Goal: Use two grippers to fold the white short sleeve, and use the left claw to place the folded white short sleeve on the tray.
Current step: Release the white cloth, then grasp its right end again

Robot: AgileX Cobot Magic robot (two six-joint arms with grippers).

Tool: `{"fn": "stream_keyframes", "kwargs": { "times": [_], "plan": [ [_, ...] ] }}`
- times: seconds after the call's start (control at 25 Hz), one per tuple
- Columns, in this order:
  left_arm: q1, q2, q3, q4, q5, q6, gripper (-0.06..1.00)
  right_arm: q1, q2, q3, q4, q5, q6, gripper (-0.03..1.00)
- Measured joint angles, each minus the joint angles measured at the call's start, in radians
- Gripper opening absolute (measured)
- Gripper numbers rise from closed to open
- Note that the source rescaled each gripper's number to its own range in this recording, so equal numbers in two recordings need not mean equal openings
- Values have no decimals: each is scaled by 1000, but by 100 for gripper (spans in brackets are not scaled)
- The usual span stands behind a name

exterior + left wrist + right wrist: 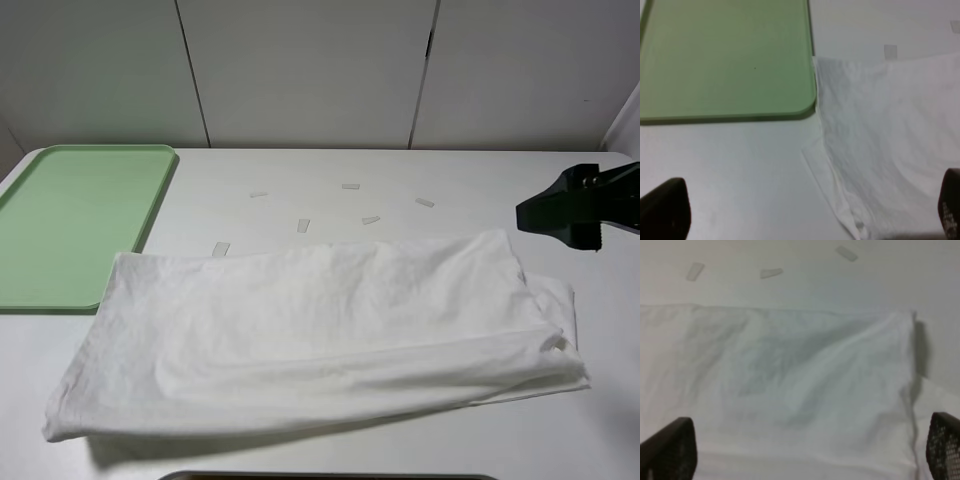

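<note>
White short sleeve (pixel 310 330) lies folded into a long band on the table (pixel 480 170), one end against the near corner of the pale green tray (pixel 70 220), small tape strips (pixel 303 225) just beyond it. My left gripper (pixel 807 212) hangs released by the tray-side end, jaws spread wide, holding nothing. My right gripper (pixel 807 447) is likewise released by the other end, grasping nothing.
</note>
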Motion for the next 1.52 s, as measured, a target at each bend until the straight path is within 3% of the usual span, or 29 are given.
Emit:
{"fn": "stream_keyframes", "kwargs": {
  "times": [0.2, 0.4, 0.64, 0.88, 1.32, 1.52],
  "plan": [
    [0, 0, 0, 0, 0, 0, 100, 0, 63, 0, 91, -38, -85, 100],
    [0, 0, 0, 0, 0, 0, 100, -7, 225, -31, 68, -100, -101, 100],
    [0, 0, 0, 0, 0, 0, 100, -72, 529, -263, 69, 3, -166, 100],
    [0, 0, 0, 0, 0, 0, 100, -148, 690, -400, 77, 89, -223, 100],
    [0, 0, 0, 0, -5, 0, 100, -351, 913, -424, 105, 114, -375, 100],
    [0, 0, 0, 0, -6, 0, 100, -378, 991, -424, 109, 88, -409, 100]
  ]
}}
